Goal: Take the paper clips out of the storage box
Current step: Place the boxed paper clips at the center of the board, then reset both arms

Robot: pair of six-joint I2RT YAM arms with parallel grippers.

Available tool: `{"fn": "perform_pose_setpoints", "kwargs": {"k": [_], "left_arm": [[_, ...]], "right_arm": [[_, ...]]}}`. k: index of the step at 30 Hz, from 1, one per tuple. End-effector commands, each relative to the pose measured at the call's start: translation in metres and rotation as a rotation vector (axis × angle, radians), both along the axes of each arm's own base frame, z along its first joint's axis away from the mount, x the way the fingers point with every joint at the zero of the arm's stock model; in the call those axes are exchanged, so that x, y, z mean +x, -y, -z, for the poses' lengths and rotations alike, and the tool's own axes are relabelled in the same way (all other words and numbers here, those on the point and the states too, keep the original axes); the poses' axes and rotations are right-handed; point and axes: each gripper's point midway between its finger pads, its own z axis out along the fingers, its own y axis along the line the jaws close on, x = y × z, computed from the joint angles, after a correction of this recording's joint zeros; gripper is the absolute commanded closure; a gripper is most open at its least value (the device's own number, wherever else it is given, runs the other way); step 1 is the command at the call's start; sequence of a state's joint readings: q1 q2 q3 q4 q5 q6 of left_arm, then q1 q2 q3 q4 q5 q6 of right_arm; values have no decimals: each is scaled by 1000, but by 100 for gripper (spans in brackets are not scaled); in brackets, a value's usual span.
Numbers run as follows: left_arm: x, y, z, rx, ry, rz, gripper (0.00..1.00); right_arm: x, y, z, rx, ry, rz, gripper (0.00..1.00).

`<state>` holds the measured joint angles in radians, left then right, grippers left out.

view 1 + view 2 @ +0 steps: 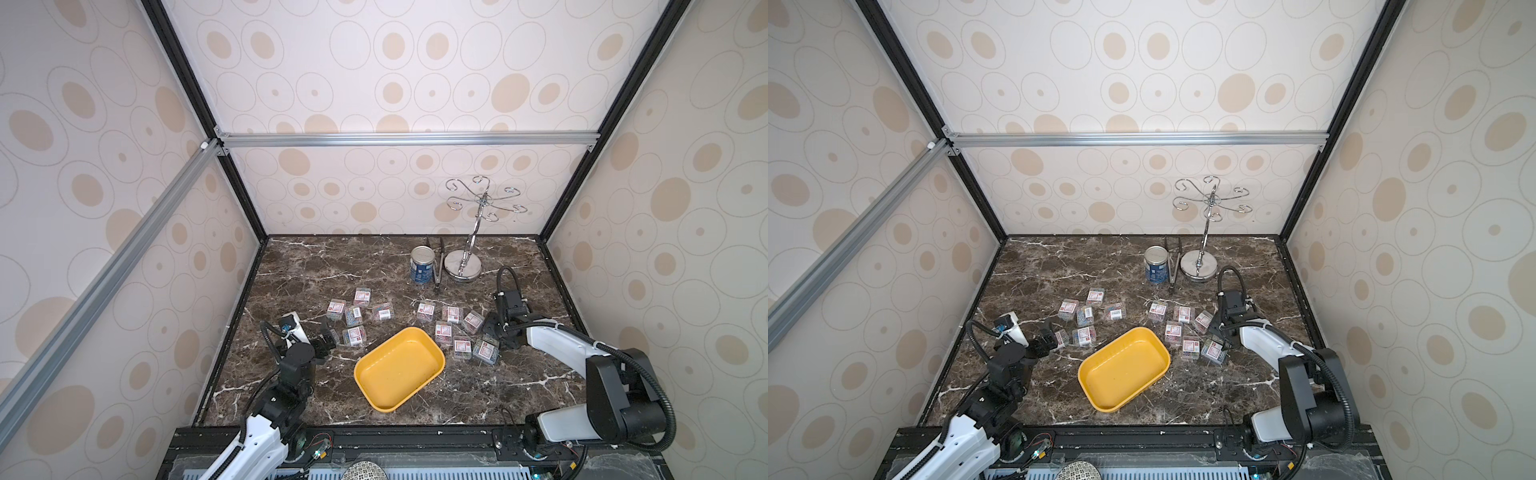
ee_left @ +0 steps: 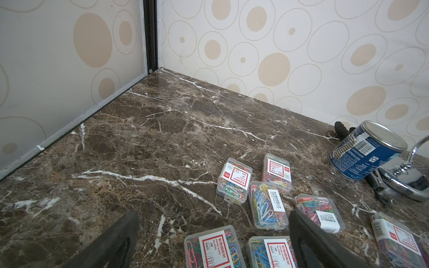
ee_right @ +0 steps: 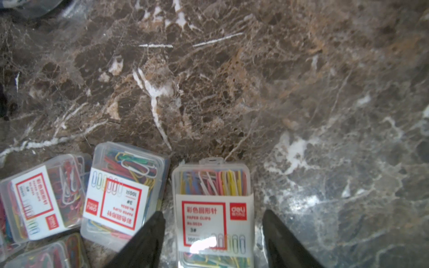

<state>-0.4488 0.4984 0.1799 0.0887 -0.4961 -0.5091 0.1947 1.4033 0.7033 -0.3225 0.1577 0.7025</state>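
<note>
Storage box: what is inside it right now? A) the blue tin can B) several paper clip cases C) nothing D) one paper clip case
C: in a top view the yellow storage box shows only its bare floor, while the paper clip cases lie on the marble tabletop around it.

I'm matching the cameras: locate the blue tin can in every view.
In a top view: blue tin can at the table's rear, right of centre.
In a top view: same place.
Left wrist: beyond the paper clips, at.
Right wrist: not in it.
Landmark: the chrome stand's base beside it.
</note>
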Motion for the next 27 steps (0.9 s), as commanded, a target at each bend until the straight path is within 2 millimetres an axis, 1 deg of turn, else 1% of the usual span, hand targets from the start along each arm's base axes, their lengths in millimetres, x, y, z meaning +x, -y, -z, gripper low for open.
{"fn": "perform_pose_setpoints", "kwargs": {"k": [1,6,10,13,14,18,20,21,22,23,24,25,27], "left_arm": [[-1,-4,-3,-15,21,-21,0],[-3,-9,-5,-3,20,-47,0],[1,-12,-18,2,28,-79,0],[10,-6,-36,36,55,-55,0],[15,-5,-44,56,59,-53,0],[30,-5,-72,123,112,-86,0],[39,12,-84,190,162,14,0],[42,18,-88,206,176,46,0],[45,18,-91,210,185,44,0],[48,12,-93,212,188,7,0],[50,8,-93,227,190,-16,0],[52,7,-95,251,203,-20,0],[53,1,-96,284,252,-35,1]], "right_arm": [[2,7,-25,-25,37,7,23],[-1,15,-61,-50,112,27,12],[7,19,-94,-74,188,34,10],[18,24,-120,-109,244,42,7],[25,23,-127,-116,271,33,6],[51,23,-158,-153,375,5,14],[63,11,-178,-130,481,-62,14],[66,7,-185,-115,533,-89,13],[68,0,-193,-100,596,-124,11],[70,-1,-200,-101,663,-134,0],[71,3,-205,-117,722,-113,0],[71,13,-207,-153,778,-63,0],[65,39,-193,-243,834,69,1]]}}
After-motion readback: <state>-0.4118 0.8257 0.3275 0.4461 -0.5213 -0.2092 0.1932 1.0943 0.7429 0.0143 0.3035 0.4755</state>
